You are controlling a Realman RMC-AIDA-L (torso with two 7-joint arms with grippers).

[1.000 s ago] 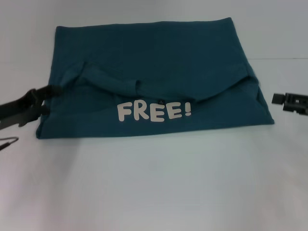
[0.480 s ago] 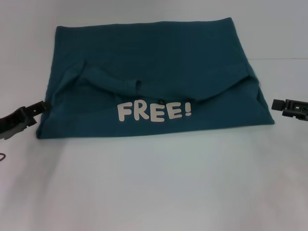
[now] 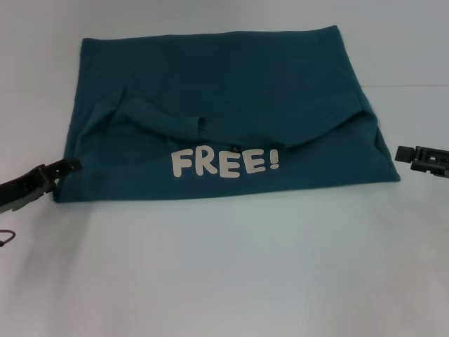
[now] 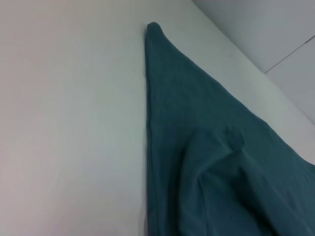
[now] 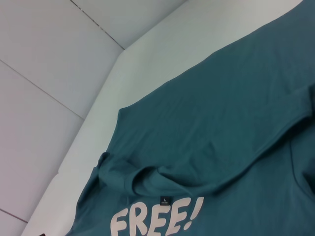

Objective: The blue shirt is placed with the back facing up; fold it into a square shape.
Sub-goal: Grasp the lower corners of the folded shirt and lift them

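Shirt [image 3: 224, 105] first: we see it lying flat on the white table [image 3: 224, 267], already doubled over, its near panel turned up so that the white lettering [image 3: 224, 163] faces us just above the near edge, with a curved ridge of bunched cloth behind the letters and the plain back panel running to the far edge. We judge it light, limp cotton that will sag, crease and drag along the table rather than keep any shape, so one pinch at a single point would only pull it askew. We would take it at the two near corners, or at both side edges together, nipping all layers at once and lifting evenly. Our left gripper [image 3: 69, 166] sits low at the near left corner, its tip touching or just beside the cloth edge; we cannot tell whether its claw is released or clenched. Our right gripper [image 3: 405, 154] hovers just off the near right corner, clear of the cloth, and its claw state is equally unreadable. Compared with half a second ago, the left gripper has come in closer to the corner, while the right one and the shirt look unchanged.
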